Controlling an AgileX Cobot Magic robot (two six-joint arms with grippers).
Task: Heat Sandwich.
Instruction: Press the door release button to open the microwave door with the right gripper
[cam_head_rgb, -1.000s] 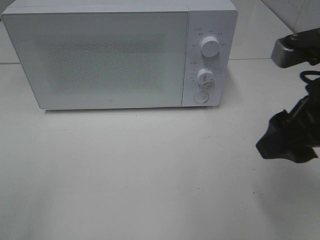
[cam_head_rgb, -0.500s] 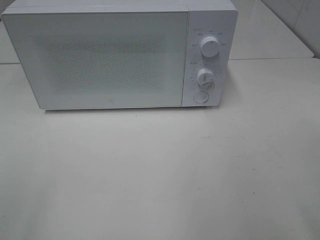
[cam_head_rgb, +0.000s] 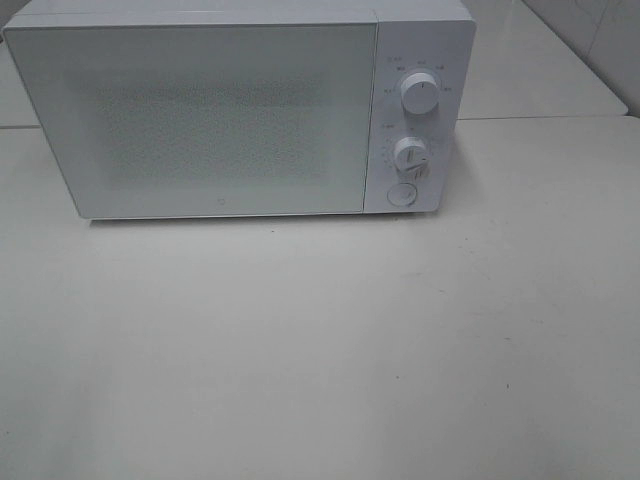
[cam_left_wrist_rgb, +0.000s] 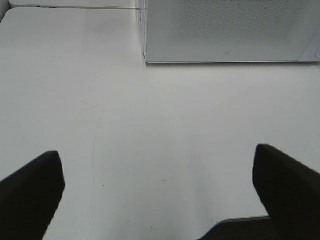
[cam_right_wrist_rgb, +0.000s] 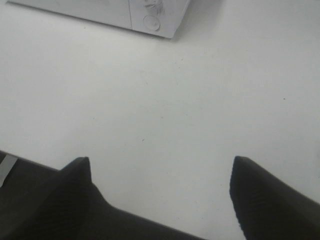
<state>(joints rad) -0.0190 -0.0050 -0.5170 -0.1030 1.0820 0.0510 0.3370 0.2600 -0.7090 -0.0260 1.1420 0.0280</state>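
A white microwave (cam_head_rgb: 240, 110) stands at the back of the white table (cam_head_rgb: 320, 340) with its door shut. It also shows in the left wrist view (cam_left_wrist_rgb: 230, 30) and the right wrist view (cam_right_wrist_rgb: 125, 12). The sandwich is out of view; the frosted door hides the inside. Neither arm shows in the exterior high view. My left gripper (cam_left_wrist_rgb: 160, 190) is open and empty over bare table in front of the microwave's left end. My right gripper (cam_right_wrist_rgb: 160, 187) is open and empty over the table in front of the microwave's right end.
The microwave's right panel has two knobs (cam_head_rgb: 419, 95) (cam_head_rgb: 411, 154) and a round button (cam_head_rgb: 401, 194), which also shows in the right wrist view (cam_right_wrist_rgb: 151, 22). Another white table (cam_head_rgb: 540, 70) lies behind on the right.
One second ago the right arm was in the exterior high view at the right edge. It has since drawn back out of that view. The microwave has not moved.
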